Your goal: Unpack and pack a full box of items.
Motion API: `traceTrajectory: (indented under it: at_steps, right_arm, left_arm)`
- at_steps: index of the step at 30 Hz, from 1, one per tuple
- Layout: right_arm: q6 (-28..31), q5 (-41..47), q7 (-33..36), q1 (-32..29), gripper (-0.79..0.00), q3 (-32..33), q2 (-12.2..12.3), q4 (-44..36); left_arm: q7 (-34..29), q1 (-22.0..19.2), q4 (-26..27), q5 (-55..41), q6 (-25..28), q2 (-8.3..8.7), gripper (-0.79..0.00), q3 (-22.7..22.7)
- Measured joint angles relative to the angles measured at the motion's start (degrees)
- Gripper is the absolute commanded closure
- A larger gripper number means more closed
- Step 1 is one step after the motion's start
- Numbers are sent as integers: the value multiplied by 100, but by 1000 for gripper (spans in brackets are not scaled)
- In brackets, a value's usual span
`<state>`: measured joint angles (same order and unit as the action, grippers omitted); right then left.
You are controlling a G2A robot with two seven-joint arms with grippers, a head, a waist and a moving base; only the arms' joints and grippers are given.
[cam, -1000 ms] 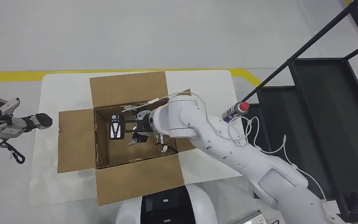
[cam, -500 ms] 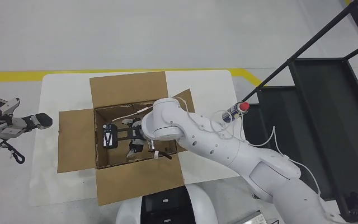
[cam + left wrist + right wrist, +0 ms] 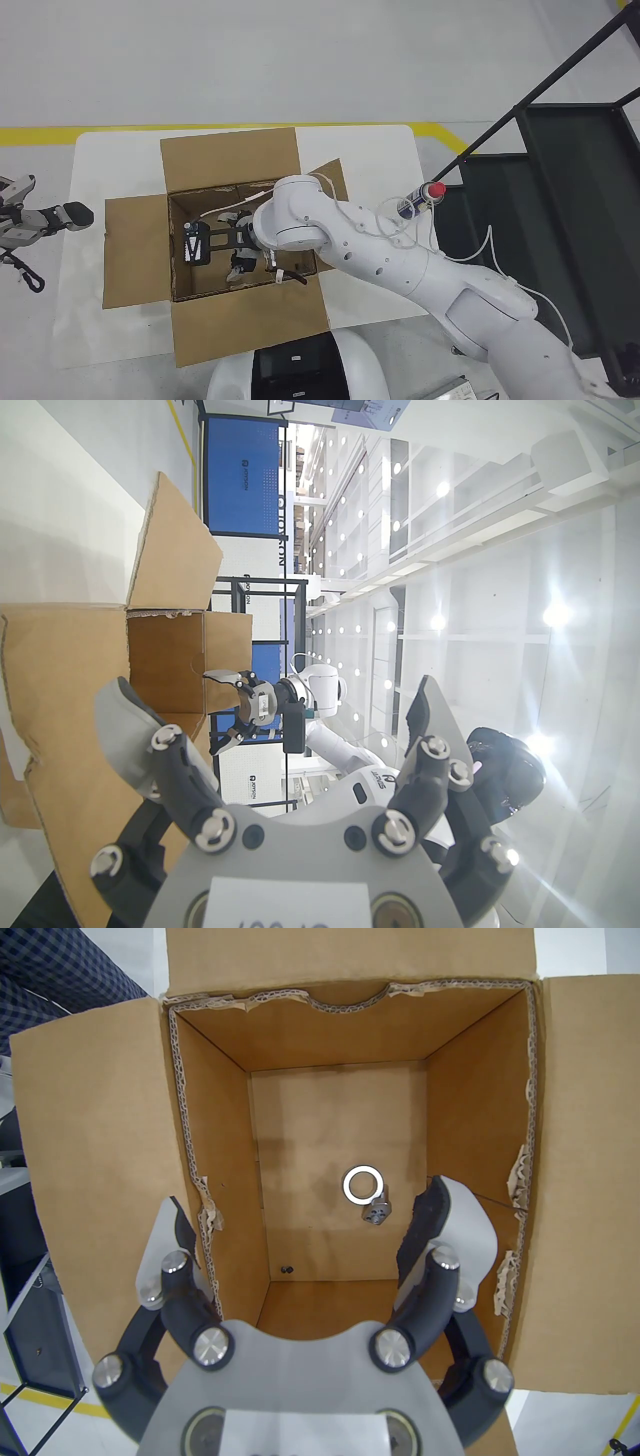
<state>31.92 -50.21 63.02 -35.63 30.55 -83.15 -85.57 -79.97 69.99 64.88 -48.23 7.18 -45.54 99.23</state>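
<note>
Showing the scene from above, the top view is presenting a brown cardboard box [image 3: 230,158] sitting on the white worktop [image 3: 375,160] with all four flaps folded outward. The right claw [image 3: 236,244] is hanging over the box's opening, toward its left side, at the end of the white arm crossing in from the right. A red-capped can [image 3: 424,197] is showing past that arm, near the worktop's right edge.

Left wrist view: the left claw [image 3: 270,685] is standing wide open and gripping nothing, well apart from the box [image 3: 165,660]. Past the box's corner, the right claw [image 3: 210,713] is showing with its fingers spread.

Right wrist view: the right claw [image 3: 306,1195] is gaping open and empty above the box [image 3: 90,1128]. On the box floor a flat white ring [image 3: 347,1184] is lying right against a small grey metal block [image 3: 376,1213]. A tiny dark piece [image 3: 286,1270] is lying near a floor corner.
</note>
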Motion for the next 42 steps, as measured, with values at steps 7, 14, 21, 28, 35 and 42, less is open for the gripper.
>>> traceTrajectory:
  at_steps: [7, 14, 21, 28, 35, 42]
  right_arm:
    - [-157, -92, -4, -65, -785, -45, -12, 135]
    - [9, 170, 130, 358, -785, -465, -300, 898]
    - [379, 307, 134, 868, -785, -876, -666, 1821]
    - [315, 297, -107, 1011, -785, -952, -822, 2166]
    - [317, 298, -100, 1010, -785, -951, -820, 2161]
    - [317, 298, -100, 1010, -785, -951, -820, 2161]
  left_arm:
    - [0, 0, 0, 0, 0, 0, -785, 0]
    - [0, 0, 0, 0, 0, 0, -785, 0]
    - [0, 0, 0, 0, 0, 0, -785, 0]
    - [0, 0, 0, 0, 0, 0, -785, 0]
    - [0, 0, 0, 0, 0, 0, -785, 0]
    - [0, 0, 0, 0, 0, 0, -785, 0]
